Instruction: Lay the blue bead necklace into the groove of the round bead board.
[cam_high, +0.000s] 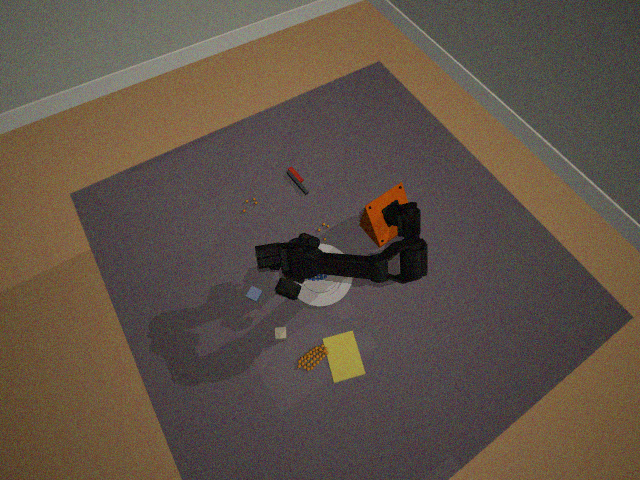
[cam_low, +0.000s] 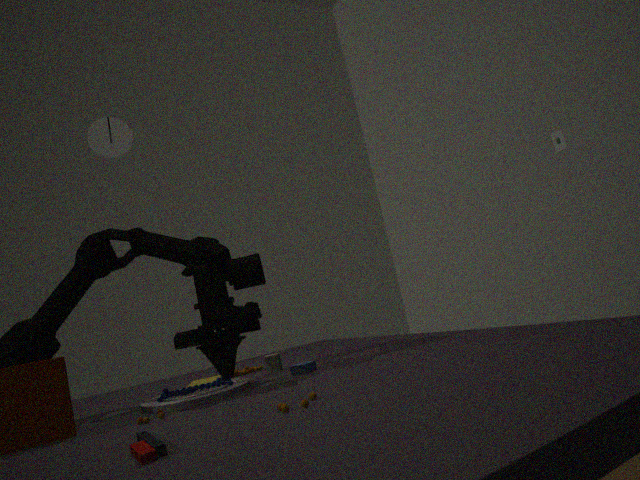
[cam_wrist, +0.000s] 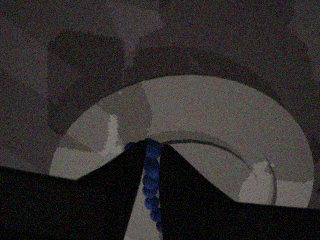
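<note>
The gripper (cam_wrist: 151, 150) is closed on the blue bead necklace (cam_wrist: 150, 175) — a single strand running down between the dark fingers — above the pale round bead board (cam_wrist: 225, 130) with its curved groove (cam_wrist: 227, 149).
</note>
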